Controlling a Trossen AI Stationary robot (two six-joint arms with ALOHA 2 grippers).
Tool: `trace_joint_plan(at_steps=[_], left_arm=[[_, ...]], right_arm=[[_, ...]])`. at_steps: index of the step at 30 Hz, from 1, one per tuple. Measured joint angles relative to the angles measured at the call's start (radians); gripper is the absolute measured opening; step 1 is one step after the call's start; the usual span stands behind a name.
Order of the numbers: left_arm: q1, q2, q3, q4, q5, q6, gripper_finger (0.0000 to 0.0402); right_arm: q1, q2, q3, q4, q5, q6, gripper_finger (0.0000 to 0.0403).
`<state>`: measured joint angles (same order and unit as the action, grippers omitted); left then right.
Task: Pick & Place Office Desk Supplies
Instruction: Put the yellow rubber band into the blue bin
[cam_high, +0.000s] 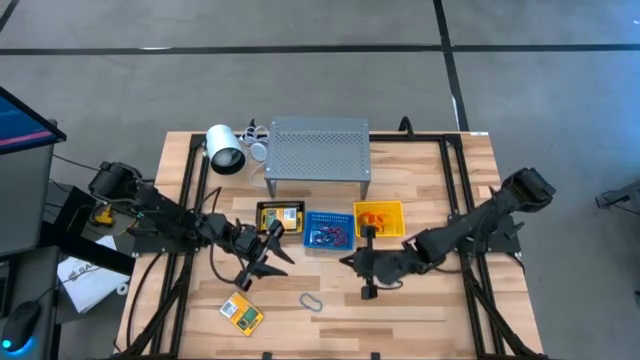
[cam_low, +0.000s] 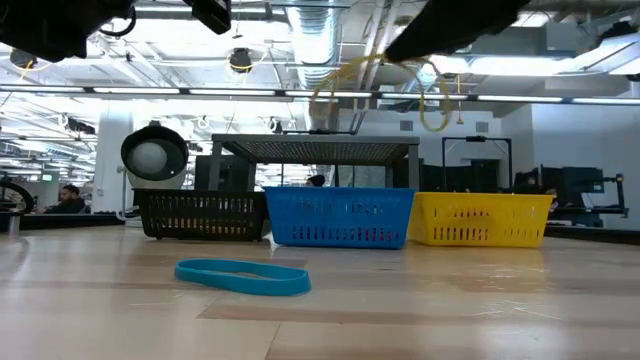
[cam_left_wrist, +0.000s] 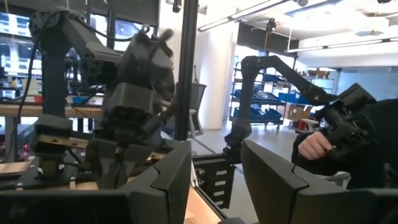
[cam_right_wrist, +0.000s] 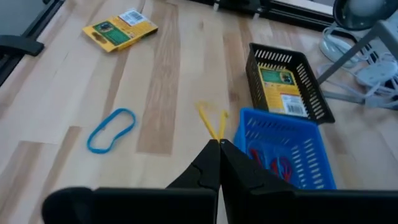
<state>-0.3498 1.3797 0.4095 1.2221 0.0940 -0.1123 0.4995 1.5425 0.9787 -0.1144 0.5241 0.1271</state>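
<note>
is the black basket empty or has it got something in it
Not empty. The black basket holds a flat yellow pack lying inside it in the right wrist view; the high view also shows yellow within its walls.

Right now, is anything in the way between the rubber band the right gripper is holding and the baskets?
Nothing visible blocks it. The right gripper is shut on a yellow rubber band, raised above the table beside the blue basket. The baskets stand open-topped; the yellow basket lies just beyond.
</note>
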Motion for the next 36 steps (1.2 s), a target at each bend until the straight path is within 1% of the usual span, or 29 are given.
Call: trace_joint_plan(at_steps=[5, 11, 16, 18, 21, 25, 30, 32, 36], left_arm=[[0.002, -0.037, -0.001, -0.041, 0.004, -0.002, 0.0136], [0.001, -0.151, -0.002, -0.225, 0.008, -0.004, 0.0136], [0.001, -0.248, -0.002, -0.337, 0.008, -0.008, 0.0136], [0.001, -0.281, -0.002, -0.381, 0.008, -0.001, 0.0136], [0.001, -0.313, -0.002, -0.437, -0.002, 0.001, 0.0136], [0.001, -0.345, -0.002, -0.509, -0.028, 0.002, 0.0136], [0.003, -0.376, -0.002, -0.593, -0.094, 0.003, 0.0136], [0.003, -0.381, -0.002, -0.608, -0.11, 0.003, 0.0136], [0.003, -0.381, -0.002, -0.613, -0.123, 0.003, 0.0136]], right_arm=[[-0.079, 0.0, 0.0, 0.031, -0.063, -0.077, 0.0], [-0.176, 0.0, 0.0, 0.048, -0.183, -0.14, 0.0], [-0.243, 0.0, -0.001, 0.066, -0.239, -0.185, 0.0], [-0.269, 0.0, -0.016, 0.116, -0.277, -0.204, 0.0], [-0.309, 0.0, -0.076, 0.223, -0.324, -0.217, 0.0], [-0.349, 0.0, -0.131, 0.298, -0.343, -0.216, 0.0], [-0.375, 0.0, -0.172, 0.345, -0.345, -0.216, 0.0], [-0.385, 0.0, -0.188, 0.359, -0.347, -0.21, 0.0], [-0.399, 0.0, -0.231, 0.44, -0.374, -0.205, 0.0]])
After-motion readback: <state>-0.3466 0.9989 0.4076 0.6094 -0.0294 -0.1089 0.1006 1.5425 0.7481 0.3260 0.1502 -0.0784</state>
